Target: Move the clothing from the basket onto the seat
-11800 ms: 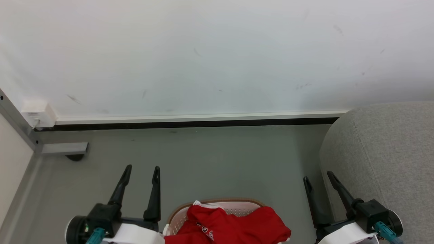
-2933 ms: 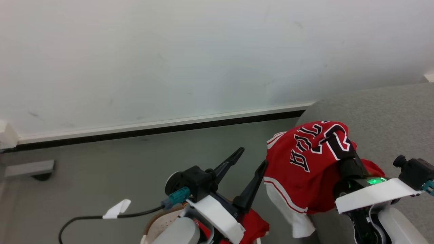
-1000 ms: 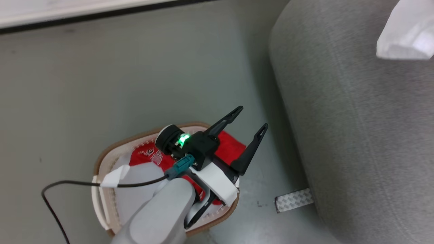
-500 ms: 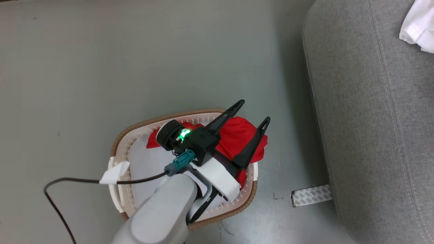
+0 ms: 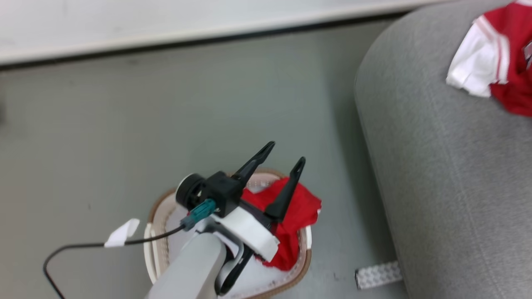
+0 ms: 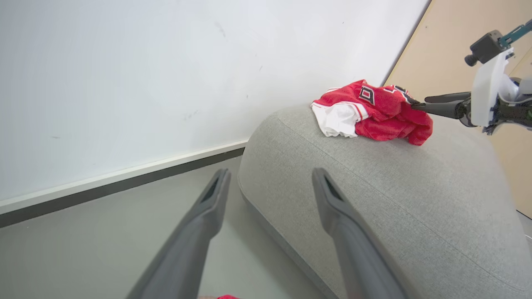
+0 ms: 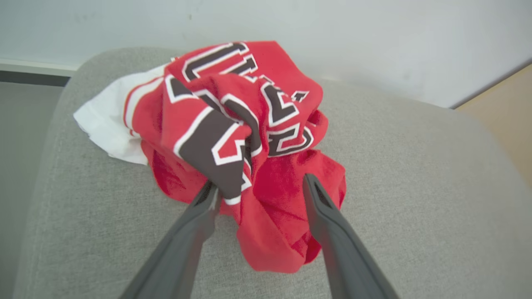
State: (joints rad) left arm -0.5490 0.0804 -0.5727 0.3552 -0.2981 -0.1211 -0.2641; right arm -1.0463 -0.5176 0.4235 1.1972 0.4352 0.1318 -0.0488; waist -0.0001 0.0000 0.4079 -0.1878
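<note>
where the jersey (image 7: 232, 137) lies: crumpled atop the seat (image 7: 415, 187)
right hand (image 7: 261, 182): fingers apart, straddling a jersey fold
left hand (image 5: 286, 151): spread (empty), beside the seat, above the basket (image 5: 305, 257) and shorts (image 5: 297, 207)

**Grey floor, grey sofa**

The smooth grey floor (image 5: 166, 104) runs up to a white wall (image 5: 124, 16). A round cream basket (image 5: 308, 255) with a brown rim stands on it, near the sofa (image 5: 449, 187) but apart from it. A patterned strip of tape (image 5: 378, 275) lies flat on the floor at the sofa's foot. A crumpled red jersey (image 5: 515, 83) lies on the sofa's rounded top, its white sleeve spread toward the edge.
</note>
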